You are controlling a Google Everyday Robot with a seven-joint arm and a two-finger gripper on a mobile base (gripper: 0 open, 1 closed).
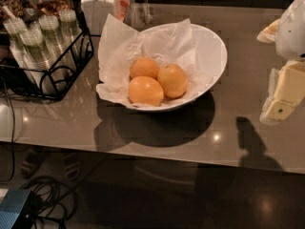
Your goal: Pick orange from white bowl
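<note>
Nearest: dark floor with black cables [45,190] and a blue box [13,213] at lower left. Above that, the glossy grey table [228,128] runs across the view. The gripper [283,86] hangs at the right edge, above the table surface and well apart from the bowl, touching nothing visible. It is partly cut off by the frame; it is fully open. Its shadow [251,140] falls on the table below it, towards the front edge. Centre of the table: white bowl [215,51], upright, lined with a crumpled white paper sheet [119,42] that spills over the left rim. Three orange fruits sit in the bowl on the paper, bunched and touching. The orange [172,80] is the right-hand one, round and deep in colour. The larger, paler oval fruit [145,90] lies in front and to its left; the smallest fruit [144,67] is behind that one. Left of the bowl: black wire rack [71,73] holding stacks of clear plastic cups [33,44]. Farthest: a jar [97,6] at the back edge, just behind the paper.
</note>
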